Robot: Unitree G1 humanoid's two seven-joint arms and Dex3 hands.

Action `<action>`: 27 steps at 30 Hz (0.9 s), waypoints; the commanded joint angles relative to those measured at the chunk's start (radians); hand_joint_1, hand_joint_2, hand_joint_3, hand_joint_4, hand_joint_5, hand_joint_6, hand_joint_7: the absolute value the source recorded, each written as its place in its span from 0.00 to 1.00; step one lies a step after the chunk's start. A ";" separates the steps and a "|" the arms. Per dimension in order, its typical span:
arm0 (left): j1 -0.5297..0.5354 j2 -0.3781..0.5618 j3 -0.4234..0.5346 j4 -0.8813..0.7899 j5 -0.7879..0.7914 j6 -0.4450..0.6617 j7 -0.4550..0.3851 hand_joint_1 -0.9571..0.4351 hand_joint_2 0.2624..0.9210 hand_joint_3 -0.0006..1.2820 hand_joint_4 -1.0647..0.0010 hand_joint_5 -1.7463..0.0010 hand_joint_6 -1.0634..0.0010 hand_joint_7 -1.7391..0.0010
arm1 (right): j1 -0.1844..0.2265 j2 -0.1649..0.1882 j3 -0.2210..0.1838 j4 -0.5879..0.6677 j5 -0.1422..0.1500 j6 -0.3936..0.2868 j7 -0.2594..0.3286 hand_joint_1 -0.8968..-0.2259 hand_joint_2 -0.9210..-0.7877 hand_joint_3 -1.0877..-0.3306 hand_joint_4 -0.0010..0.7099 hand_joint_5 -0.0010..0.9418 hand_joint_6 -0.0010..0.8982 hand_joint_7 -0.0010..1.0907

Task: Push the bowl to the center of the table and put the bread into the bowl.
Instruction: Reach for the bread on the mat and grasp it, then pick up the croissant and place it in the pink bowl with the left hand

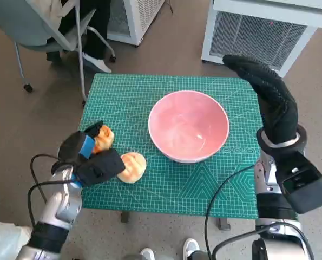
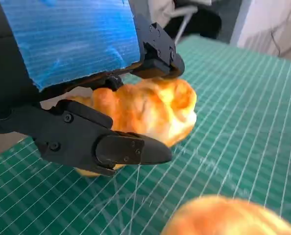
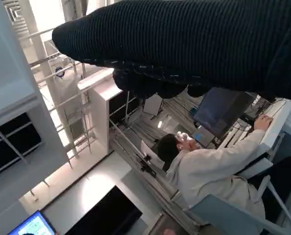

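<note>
The worktop (image 1: 150, 103), covered by a green gridded cutting mat, carries a glossy pink bowl (image 1: 188, 125) sitting slightly right of its middle, upright, with bare mat open along the far edge and across the near right corner. Right of the bowl, the right hand (image 1: 269, 95) in its black knitted glove is raised above the worktop's right edge, fingers stretched toward the far side and holding nothing; its wrist view shows only the glove against a room where a person sits at a desk. Near the left edge lie two golden-orange bread pieces: one bread roll (image 1: 132, 166) rests free on the mat close to the near edge, while the left hand (image 1: 90, 154) grips the other bread (image 2: 150, 110) just beside it. The left wrist view shows black fingers (image 2: 130, 149) clasped around its crusty, lumpy surface.
</note>
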 commanded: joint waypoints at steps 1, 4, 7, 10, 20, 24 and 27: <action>-0.007 -0.009 0.021 0.050 -0.032 -0.024 0.032 0.71 1.00 0.12 0.48 0.27 0.43 0.52 | 0.013 -0.009 0.005 0.016 0.008 -0.001 0.015 0.47 0.00 0.44 0.38 0.00 0.21 0.26; -0.012 -0.006 0.031 0.073 -0.052 -0.048 0.050 0.70 1.00 0.13 0.49 0.24 0.47 0.39 | 0.010 -0.009 0.007 0.021 0.019 0.001 0.025 0.47 0.00 0.44 0.38 0.00 0.21 0.27; -0.016 -0.003 0.041 0.093 -0.067 -0.075 0.070 0.69 1.00 0.12 0.47 0.19 0.45 0.40 | 0.007 -0.008 0.008 0.027 0.031 0.004 0.038 0.48 0.00 0.44 0.38 0.00 0.20 0.27; -0.016 -0.001 0.050 0.109 -0.082 -0.105 0.089 0.69 1.00 0.09 0.43 0.19 0.40 0.44 | 0.005 -0.007 0.008 0.031 0.040 0.006 0.047 0.48 0.00 0.44 0.38 0.00 0.20 0.28; -0.012 0.009 0.067 0.104 -0.112 -0.154 0.098 0.69 1.00 0.05 0.36 0.23 0.36 0.46 | 0.004 0.000 0.012 0.029 0.053 0.012 0.061 0.48 0.00 0.44 0.37 0.00 0.19 0.29; -0.007 0.017 0.078 0.055 -0.118 -0.157 0.088 0.69 1.00 0.06 0.35 0.24 0.38 0.44 | 0.005 0.000 0.012 0.024 0.054 0.016 0.063 0.49 0.00 0.44 0.37 0.00 0.19 0.30; -0.003 0.023 0.090 -0.010 -0.119 -0.151 0.082 0.69 1.00 0.06 0.35 0.26 0.39 0.43 | 0.006 -0.002 0.011 0.019 0.052 0.020 0.061 0.49 0.00 0.44 0.37 0.00 0.18 0.30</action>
